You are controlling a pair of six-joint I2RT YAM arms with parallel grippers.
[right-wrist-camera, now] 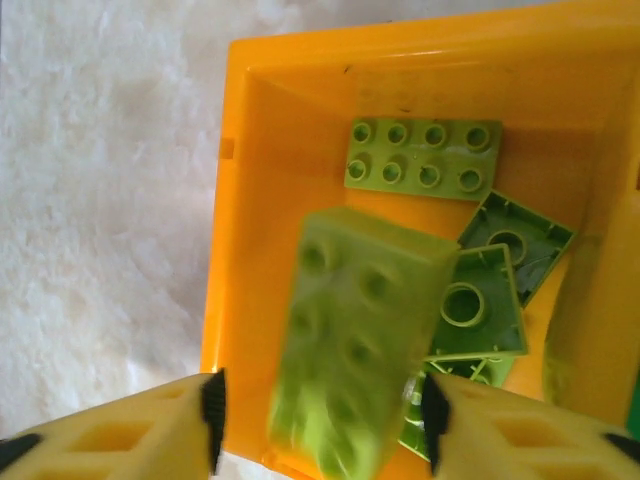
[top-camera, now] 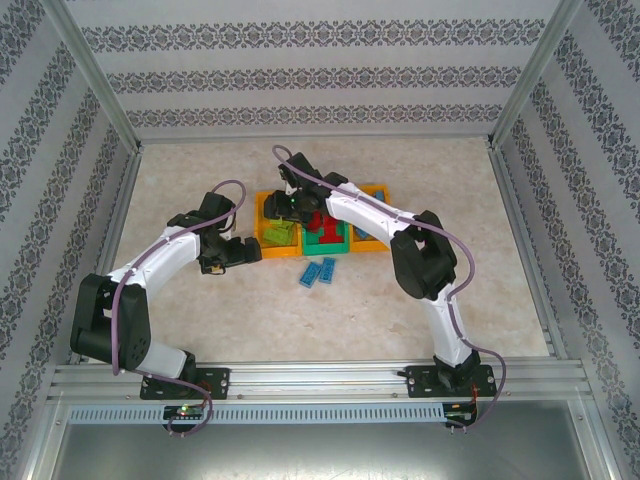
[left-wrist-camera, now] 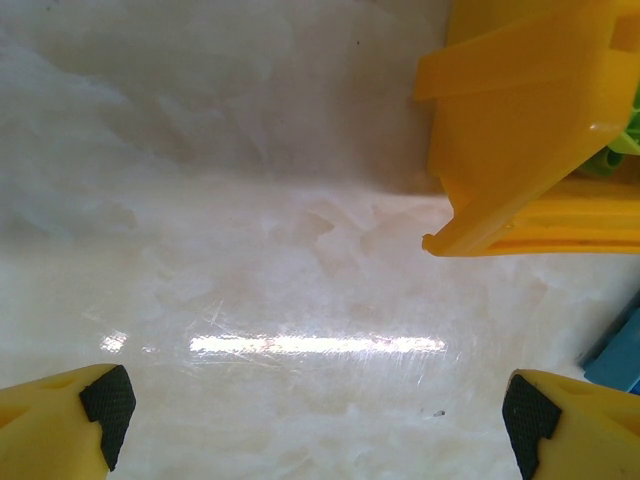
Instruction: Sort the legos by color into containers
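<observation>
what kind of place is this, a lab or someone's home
Likely a robot test cell, not a home: an aluminium frame boxes in the tabletop, patterned panels stand as walls, and the left arm and right arm are bolted to its front rail.

Glossy orange plastic bin (right-wrist-camera: pixel 225 200), matt lime legos (right-wrist-camera: pixel 420 165), shiny marbled table (left-wrist-camera: pixel 300 300).

Lime brick (right-wrist-camera: pixel 355 340) between the right gripper (right-wrist-camera: pixel 322 415) tips is motion-smeared and its studs are mushy. Can't tell if it touches a tip. Orange bin (right-wrist-camera: pixel 225 200) is cut off at right and bottom. In the left wrist view its corner is cropped top and right, and a blue brick (left-wrist-camera: pixel 615 355) is clipped at the right edge. From the top, the right arm (top-camera: pixel 370 212) hides most of the right bin (top-camera: pixel 366 241).
</observation>
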